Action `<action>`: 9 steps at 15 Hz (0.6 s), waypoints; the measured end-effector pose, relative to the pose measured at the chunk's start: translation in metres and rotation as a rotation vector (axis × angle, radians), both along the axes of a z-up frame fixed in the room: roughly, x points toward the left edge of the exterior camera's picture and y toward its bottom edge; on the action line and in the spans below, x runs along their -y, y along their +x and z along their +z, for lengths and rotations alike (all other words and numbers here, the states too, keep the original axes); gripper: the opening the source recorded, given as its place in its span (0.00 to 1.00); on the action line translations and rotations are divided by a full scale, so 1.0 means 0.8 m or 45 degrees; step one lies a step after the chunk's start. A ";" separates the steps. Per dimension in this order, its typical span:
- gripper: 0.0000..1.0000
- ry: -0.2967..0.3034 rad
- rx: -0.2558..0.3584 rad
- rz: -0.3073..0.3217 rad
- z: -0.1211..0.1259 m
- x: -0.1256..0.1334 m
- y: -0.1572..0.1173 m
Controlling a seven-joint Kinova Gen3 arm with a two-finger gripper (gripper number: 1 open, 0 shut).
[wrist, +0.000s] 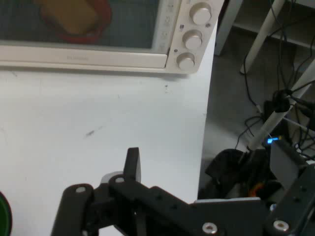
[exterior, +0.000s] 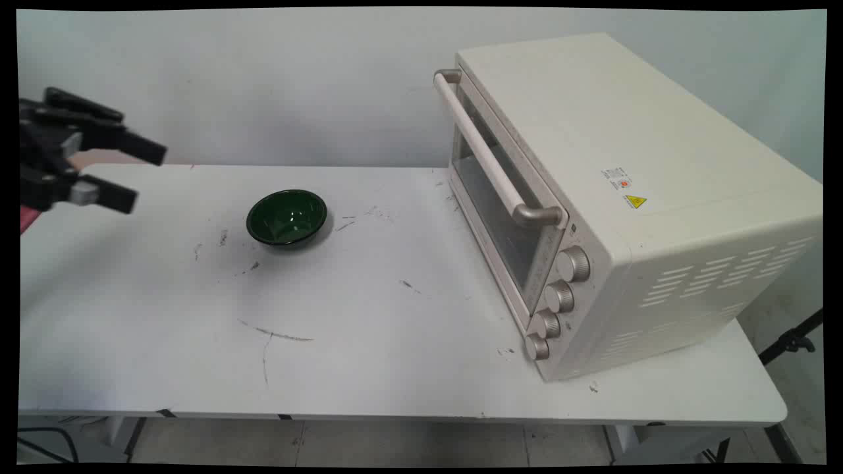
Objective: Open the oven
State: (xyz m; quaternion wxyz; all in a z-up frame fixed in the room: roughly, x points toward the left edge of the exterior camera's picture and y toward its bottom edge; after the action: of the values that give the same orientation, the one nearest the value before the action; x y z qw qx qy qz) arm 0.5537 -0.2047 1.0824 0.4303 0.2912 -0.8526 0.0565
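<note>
Main view: scuffed white table (exterior: 369, 342), grey wall (exterior: 276, 79); end effector (exterior: 141, 172) spread open, empty.

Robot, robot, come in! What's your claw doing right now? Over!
Gripper open, empty, in the air at table's left edge. Nearest thing: green bowl, not touched. Toaster oven on the right, door shut. Over.

A lab or test room — a bare white table (exterior: 395, 368) against a plain wall (exterior: 263, 79), loose cables (wrist: 290, 98) on the floor at three o'clock, a tripod leg (exterior: 790, 339) at four o'clock.
</note>
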 end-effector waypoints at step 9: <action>1.00 -0.072 0.094 -0.013 0.019 0.071 -0.105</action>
State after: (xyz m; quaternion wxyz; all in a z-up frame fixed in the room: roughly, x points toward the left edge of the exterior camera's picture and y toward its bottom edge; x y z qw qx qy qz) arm 0.4699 -0.2612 1.0972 0.4068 0.2721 -0.8675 0.0892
